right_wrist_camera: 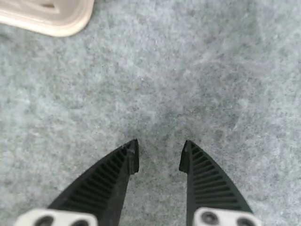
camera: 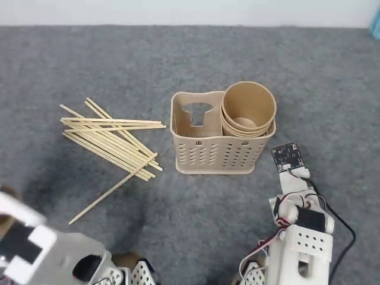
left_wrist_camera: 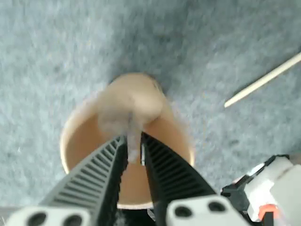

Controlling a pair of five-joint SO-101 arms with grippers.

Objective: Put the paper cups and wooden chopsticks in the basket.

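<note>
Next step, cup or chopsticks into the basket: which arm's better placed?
Left. The left gripper is shut on a cup at its rim, ready to carry to the basket. The right gripper is open and empty over bare carpet, and the chopsticks lie on the left arm's side.

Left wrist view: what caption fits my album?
Left gripper pinching a paper cup by its rim, one chopstick nearby.

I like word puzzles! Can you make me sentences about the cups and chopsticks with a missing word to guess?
The stack of paper cups sits inside the ____.
The left gripper is shut on a single paper ____.
The right gripper is not shut but ____.
The long wooden ____ lie on the carpet.
Missing words: basket; cup; open; chopsticks.
</note>
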